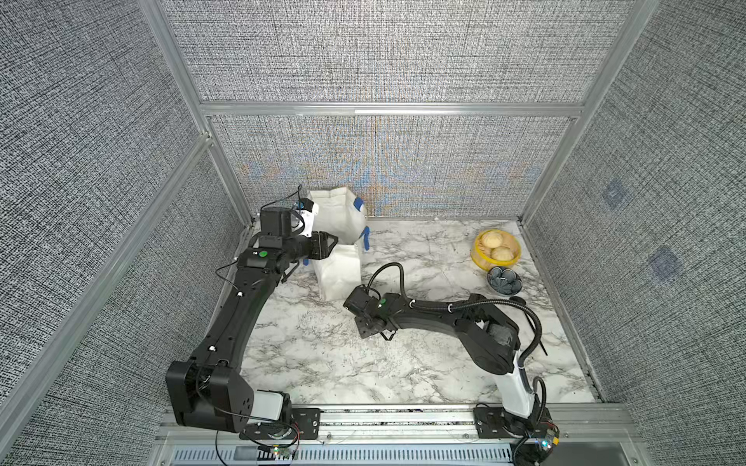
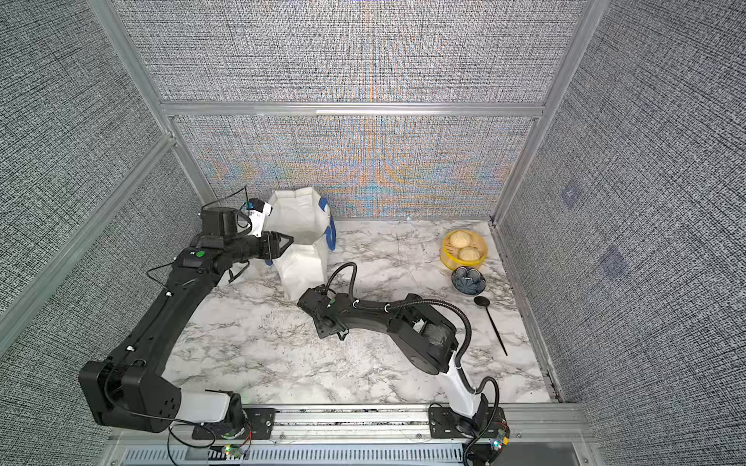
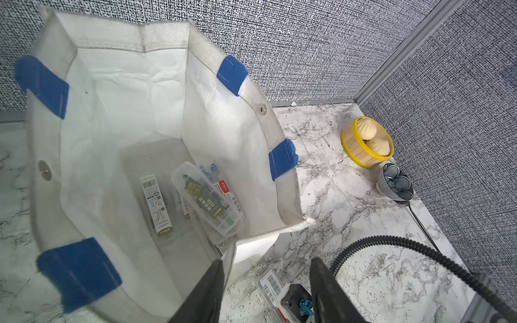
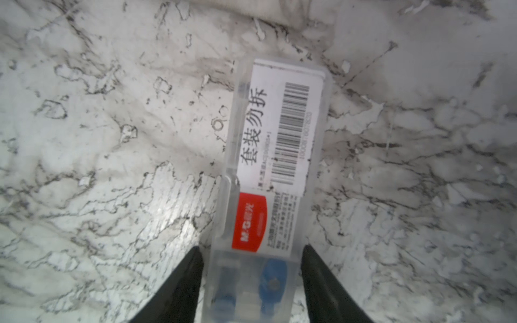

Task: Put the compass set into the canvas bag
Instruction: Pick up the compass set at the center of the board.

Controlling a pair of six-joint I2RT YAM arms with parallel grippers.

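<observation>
**Left arm** [image 1: 242, 314]: stretched from the near-left base towards the far left, wrist turned right. The left gripper [image 1: 326, 247] is held at the near rim of the canvas bag [image 1: 343, 218]. In the left wrist view the jaws are seen standing well apart, and one finger [image 3: 208, 288] is beside the bag's near wall. Contact cannot be told, and nothing is clamped.

**Right arm** [image 1: 436, 318]: raised from the near-right base, forearm reaching left and low. The right gripper [image 4: 253, 251] is pointed down at the marble table [image 1: 323, 363].

**Compass set** [image 4: 268, 173]: a clear case with barcode and red labels. It is laid flat on the table just near of the bag, outside it, with the right gripper's fingers closing around both long sides.

**Bag contents:** other clear cases [image 3: 207, 195] are lying at the bottom.

**Far right:** bamboo steamer [image 1: 495, 250], patterned bowl [image 1: 503, 280], black spoon [image 2: 490, 322].
</observation>
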